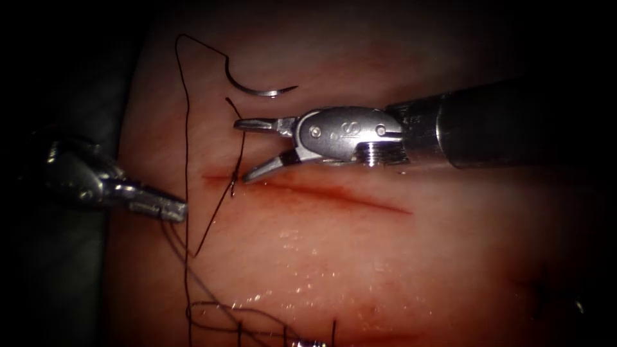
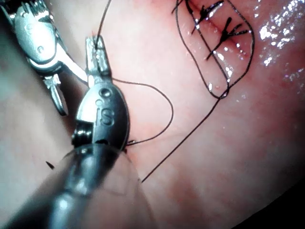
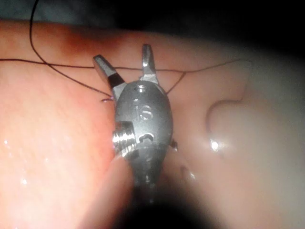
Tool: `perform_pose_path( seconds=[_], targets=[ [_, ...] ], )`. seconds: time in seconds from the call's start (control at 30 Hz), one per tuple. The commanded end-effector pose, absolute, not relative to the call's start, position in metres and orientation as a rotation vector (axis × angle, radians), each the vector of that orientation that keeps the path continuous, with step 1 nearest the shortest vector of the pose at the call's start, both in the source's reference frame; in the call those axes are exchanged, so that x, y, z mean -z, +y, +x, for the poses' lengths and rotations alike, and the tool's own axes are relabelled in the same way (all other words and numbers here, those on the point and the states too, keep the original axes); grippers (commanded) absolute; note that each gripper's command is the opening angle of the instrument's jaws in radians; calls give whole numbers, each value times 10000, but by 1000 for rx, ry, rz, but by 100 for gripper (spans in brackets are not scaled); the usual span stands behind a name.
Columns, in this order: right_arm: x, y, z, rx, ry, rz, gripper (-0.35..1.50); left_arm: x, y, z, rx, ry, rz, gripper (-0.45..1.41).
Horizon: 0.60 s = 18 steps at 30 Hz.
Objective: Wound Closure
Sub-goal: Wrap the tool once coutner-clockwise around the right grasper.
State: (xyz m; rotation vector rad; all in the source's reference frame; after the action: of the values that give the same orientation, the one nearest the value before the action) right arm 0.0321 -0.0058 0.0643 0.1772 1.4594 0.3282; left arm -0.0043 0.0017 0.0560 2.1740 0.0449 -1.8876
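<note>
My right tool (image 1: 241, 149) comes in from 3 o'clock with its jaws spread wide, holding nothing. A short strand of thread (image 1: 236, 157) runs between the two open jaws down to the left end of the cut (image 1: 308, 191), where it enters the tissue (image 1: 360, 257). The lower jaw tip sits just above the cut's left end; the upper jaw tip lies near the strand's free end.

The needle (image 1: 257, 87) lies free on the tissue at about 12 o'clock from the right tool's jaws, above the cut, not in the tissue and held by neither tool. Its curve opens upward, the point toward 3 o'clock. Thread trails from its blunt end up and over to 10 o'clock, then drops in a long line down the left side of the endoscope view.

My left tool (image 1: 173, 210) sits at 9 o'clock, left of the cut, jaws pressed together on that long thread. In the left wrist view the left tool (image 2: 97, 59) pinches the thread at its tip, and the right tool (image 2: 45, 62) shows just beside it.

Toward 6 o'clock in the endoscope view, loose loops of thread lie over an earlier stitched line (image 1: 308, 337) with cut ends standing up.

Writing: the right tool's (image 3: 128, 64) clevis reads "IS" in the right wrist view; the left tool's clevis carries marks I read as "IS", uncertain
</note>
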Motion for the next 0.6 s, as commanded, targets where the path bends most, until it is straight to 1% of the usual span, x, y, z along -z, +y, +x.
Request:
perform_pose_path(
  seconds=[0.03, 0.27, 0.47, 0.5, 0.6],
  targets=[
    [-653, -74, 337, -325, 1479, 211, -35, -567, 22, -51, 1876, 34, 2183, -45],
    [-672, -99, 373, -347, 1552, 204, -35, -583, 47, -61, 1849, 11, 2223, -45],
    [-681, -99, 388, -358, 1565, 179, -35, -592, 53, -67, 1842, 1, 2228, -45],
    [-686, -97, 398, -360, 1594, 169, -35, -593, 57, -68, 1834, 4, 2237, -45],
    [-687, -98, 404, -368, 1640, 191, -35, -595, 62, -67, 1827, 9, 2244, -45]
  ],
)
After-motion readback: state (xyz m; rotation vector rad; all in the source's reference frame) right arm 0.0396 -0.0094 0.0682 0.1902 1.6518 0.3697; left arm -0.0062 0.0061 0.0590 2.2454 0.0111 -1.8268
